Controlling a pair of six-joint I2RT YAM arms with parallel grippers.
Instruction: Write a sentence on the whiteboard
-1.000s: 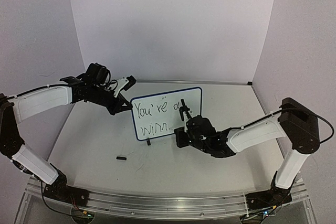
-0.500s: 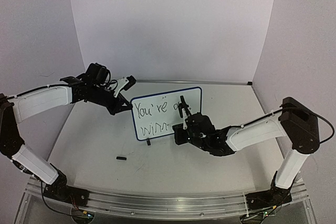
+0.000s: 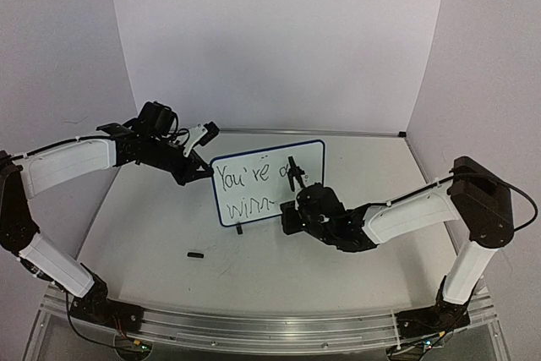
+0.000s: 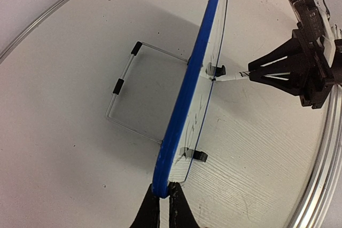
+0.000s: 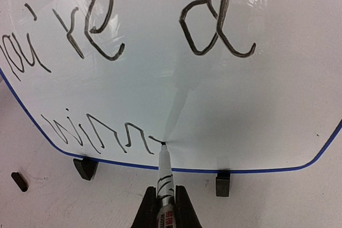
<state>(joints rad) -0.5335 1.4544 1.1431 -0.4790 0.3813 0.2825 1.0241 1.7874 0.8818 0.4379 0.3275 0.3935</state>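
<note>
The whiteboard stands upright mid-table on its blue frame. The sentence reads "You're a" on top and "winn" below. My left gripper is shut on the board's left edge, one finger on each side of the frame. My right gripper is shut on the black-and-white marker. The marker's tip touches the board at the end of the lower row, just above the bottom frame. In the top view the right gripper sits low in front of the board's lower middle.
A small black marker cap lies on the table left of the board's front. Two black feet and a wire stand behind hold the board up. A metal rail runs along the near edge.
My right gripper and marker have shifted a little to the left and closer to the board along the lower row. The left arm and the board have not moved.
</note>
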